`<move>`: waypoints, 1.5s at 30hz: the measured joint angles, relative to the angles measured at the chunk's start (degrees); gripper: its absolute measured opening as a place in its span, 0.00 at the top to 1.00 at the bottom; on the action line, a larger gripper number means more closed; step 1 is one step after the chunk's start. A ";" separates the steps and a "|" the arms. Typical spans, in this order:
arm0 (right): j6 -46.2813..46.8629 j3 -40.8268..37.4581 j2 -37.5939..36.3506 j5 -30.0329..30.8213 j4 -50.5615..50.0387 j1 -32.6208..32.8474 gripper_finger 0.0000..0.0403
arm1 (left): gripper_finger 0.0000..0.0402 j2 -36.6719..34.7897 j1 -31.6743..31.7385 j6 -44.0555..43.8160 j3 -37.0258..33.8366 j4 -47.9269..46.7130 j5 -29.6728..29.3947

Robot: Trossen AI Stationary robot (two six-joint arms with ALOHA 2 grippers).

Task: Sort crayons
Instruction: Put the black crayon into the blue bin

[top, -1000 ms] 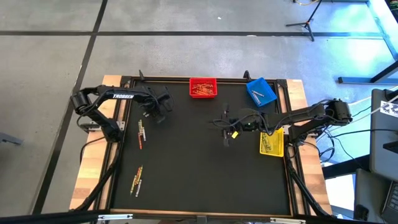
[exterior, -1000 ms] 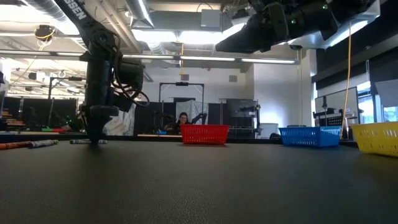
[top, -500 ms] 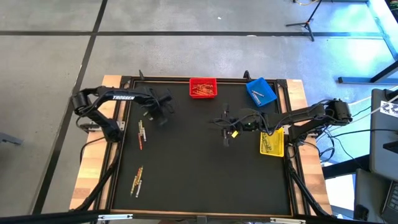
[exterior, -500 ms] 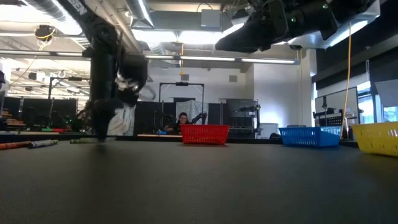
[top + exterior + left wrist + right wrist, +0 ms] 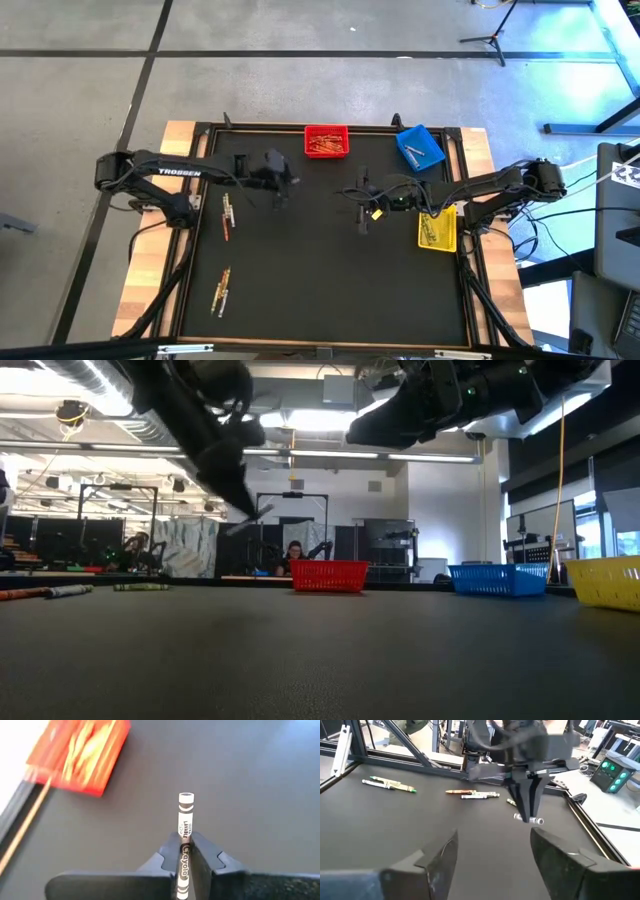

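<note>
The black table (image 5: 320, 270) carries three bins. The yellow bin (image 5: 437, 229) at three o'clock holds a few crayons; the red bin (image 5: 326, 141) at twelve o'clock holds a heap of red and orange sticks; the blue bin (image 5: 420, 146) near one o'clock holds a couple of pale ones. Loose crayons (image 5: 226, 214) lie at nine o'clock, with more (image 5: 220, 290) toward seven o'clock. The left gripper (image 5: 280, 192), raised near eleven o'clock, pinches a gray crayon (image 5: 184, 840) tight. The right gripper (image 5: 364, 203), near the centre, hangs with its fingers (image 5: 439, 857) spread wide, holding nothing.
</note>
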 joint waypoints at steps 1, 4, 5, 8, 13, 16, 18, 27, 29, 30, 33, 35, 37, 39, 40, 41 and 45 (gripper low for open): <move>0.00 0.00 0.00 -0.01 -0.01 0.00 0.38 | 0.97 0.03 -1.30 1.47 0.00 2.19 -0.21; 0.18 0.00 0.00 -0.01 -0.02 0.00 0.37 | 0.97 0.54 -5.00 5.22 0.02 10.69 -0.63; 0.19 0.00 0.00 -0.01 -0.02 0.00 0.37 | 0.97 0.56 -6.09 6.28 0.02 12.70 -0.62; 0.17 0.00 0.00 0.01 -0.33 0.00 0.37 | 0.97 0.56 -9.32 8.98 0.02 20.43 -0.60; 0.17 0.00 0.00 0.00 0.37 0.00 0.37 | 0.97 0.56 -13.68 11.27 0.02 29.97 -0.63; -0.11 0.00 0.39 -0.34 2.19 0.00 0.37 | 0.97 1.15 -15.46 12.47 -0.25 35.65 -0.63; -0.23 0.00 1.08 -1.62 4.09 0.00 0.37 | 0.97 1.83 -16.33 14.00 -1.16 40.22 -0.66; -0.36 0.00 8.42 -4.95 20.24 0.02 0.38 | 0.97 6.63 -18.60 14.50 -4.24 54.14 -0.84; -0.68 0.00 9.33 -6.11 21.51 0.02 0.40 | 0.97 7.08 -18.68 15.10 -4.24 54.74 -0.76; -0.84 0.00 9.53 -6.39 21.42 0.02 0.43 | 0.97 7.09 -18.68 15.35 -4.24 54.73 -0.74; -2.26 0.00 9.57 -6.52 21.49 0.02 0.54 | 0.97 7.07 -18.73 15.34 -4.22 54.90 -0.82; -2.81 0.00 9.57 -6.80 21.33 0.04 0.65 | 0.97 7.07 -18.74 15.36 -4.22 54.87 -0.93; -3.64 0.00 9.57 -7.04 20.61 0.04 0.75 | 0.97 7.07 -18.76 15.40 -4.22 54.68 -0.97; -4.68 0.00 9.57 -7.14 19.54 0.04 0.86 | 0.97 7.07 -18.74 15.51 -4.24 54.50 -1.05; -5.58 0.00 9.57 -7.12 19.19 0.04 0.91 | 0.97 7.07 -18.72 15.32 -4.24 54.50 -1.04; -6.48 0.00 9.57 -7.10 18.92 0.04 0.95 | 0.97 7.07 -18.74 15.15 -4.24 54.44 -0.95; -6.88 0.00 9.35 -7.12 18.50 0.03 0.95 | 0.96 7.07 -18.74 14.01 -4.24 54.46 -0.80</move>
